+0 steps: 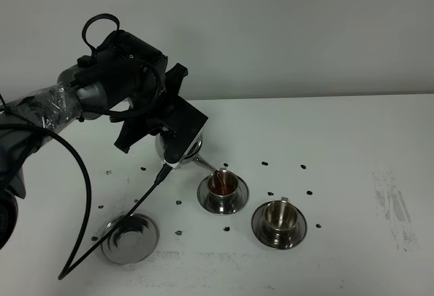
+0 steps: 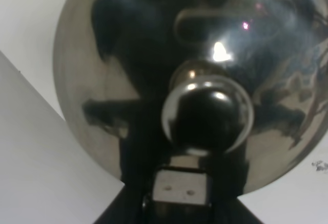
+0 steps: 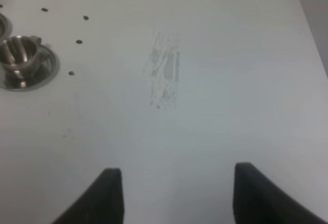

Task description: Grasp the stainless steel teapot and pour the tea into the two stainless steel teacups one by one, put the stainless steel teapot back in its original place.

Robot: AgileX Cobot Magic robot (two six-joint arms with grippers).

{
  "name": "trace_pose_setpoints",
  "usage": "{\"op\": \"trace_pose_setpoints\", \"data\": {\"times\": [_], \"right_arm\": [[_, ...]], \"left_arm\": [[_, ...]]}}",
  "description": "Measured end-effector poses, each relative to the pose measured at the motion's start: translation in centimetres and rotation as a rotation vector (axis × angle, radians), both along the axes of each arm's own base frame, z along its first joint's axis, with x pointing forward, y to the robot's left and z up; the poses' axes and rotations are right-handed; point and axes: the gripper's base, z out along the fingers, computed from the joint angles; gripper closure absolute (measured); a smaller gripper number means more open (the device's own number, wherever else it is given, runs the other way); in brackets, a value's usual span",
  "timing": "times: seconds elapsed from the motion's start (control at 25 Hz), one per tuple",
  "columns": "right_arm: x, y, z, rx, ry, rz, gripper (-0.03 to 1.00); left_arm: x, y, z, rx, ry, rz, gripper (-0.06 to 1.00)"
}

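The stainless steel teapot (image 1: 178,148) hangs tilted above the table, with my left gripper (image 1: 178,125) shut on its handle. Its thin spout (image 1: 207,166) points down into the left one of the two stainless steel teacups (image 1: 222,183), which holds brown tea. The other teacup (image 1: 279,216) sits on its saucer to the right and looks empty. The original place, a flat steel saucer (image 1: 129,238), lies bare at the front left. The pot's domed lid (image 2: 118,55) and knob (image 2: 206,116) fill the left wrist view. My right gripper (image 3: 174,196) hovers open over bare table, right of a teacup (image 3: 18,55).
Small black dots (image 1: 266,164) ring the cups and the saucer. A black cable (image 1: 85,181) hangs from the left arm down to the table front. A grey scuff (image 1: 393,204) marks the table's right side. A wall runs behind the table.
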Motion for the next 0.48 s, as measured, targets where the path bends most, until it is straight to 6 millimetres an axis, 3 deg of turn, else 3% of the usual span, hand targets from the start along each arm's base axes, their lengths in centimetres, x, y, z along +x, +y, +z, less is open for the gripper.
{"op": "trace_pose_setpoints", "data": {"times": [0.48], "right_arm": [[0.0, 0.0, 0.0, 0.0, 0.0, 0.0, 0.48]], "left_arm": [[0.03, 0.03, 0.02, 0.005, -0.004, -0.002, 0.68]]}}
